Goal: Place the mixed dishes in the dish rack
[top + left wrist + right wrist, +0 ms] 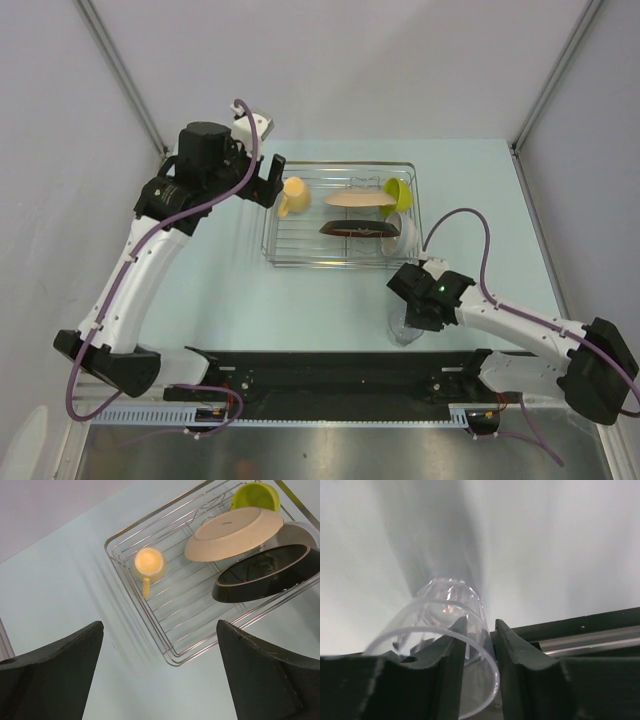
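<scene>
The right gripper (480, 630), fingers narrow, apparently pinched the wall of the small clear glass (445, 605); the left gripper (160, 624) hung wide open above the dish rack (131, 578).

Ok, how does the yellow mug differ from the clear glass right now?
The yellow mug sits inside the dish rack, at its left end; the clear glass is outside it, near the front edge of the table. Nothing grips the mug, while the right fingers straddle the glass's wall. The mug is opaque with a handle; the glass is see-through, no handle. Both are small drinking vessels.
</scene>
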